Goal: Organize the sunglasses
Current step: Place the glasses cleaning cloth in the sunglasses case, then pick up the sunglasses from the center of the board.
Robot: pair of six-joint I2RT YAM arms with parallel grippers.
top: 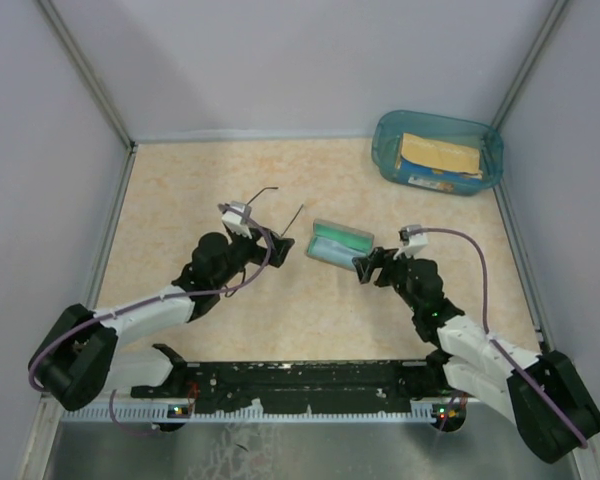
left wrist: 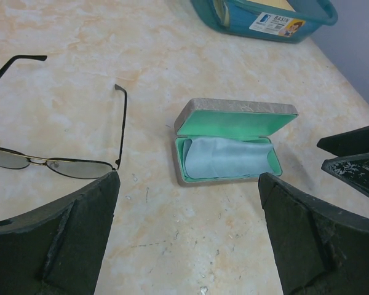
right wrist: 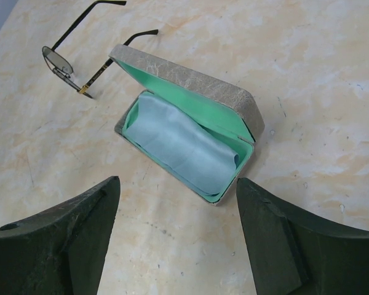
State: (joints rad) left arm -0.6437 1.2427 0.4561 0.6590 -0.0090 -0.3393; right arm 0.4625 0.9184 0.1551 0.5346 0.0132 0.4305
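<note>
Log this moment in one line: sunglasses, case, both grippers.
sunglasses: unfolded on table, beside case | case: open, blue cloth inside | left gripper: open, empty | right gripper: open, empty

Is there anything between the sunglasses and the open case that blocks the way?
Only bare table lies between the sunglasses and the case. Inside the case, a blue cloth lies in the bottom half.

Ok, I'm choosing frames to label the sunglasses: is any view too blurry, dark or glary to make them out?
Left wrist: sharp, evenly lit, no glare, but the sunglasses are cut off at the left edge. Right wrist: just as sharp, the pair small near the top. Top external: soft light, faint shadows, yet the frame is very thin and partly under the left arm.
</note>
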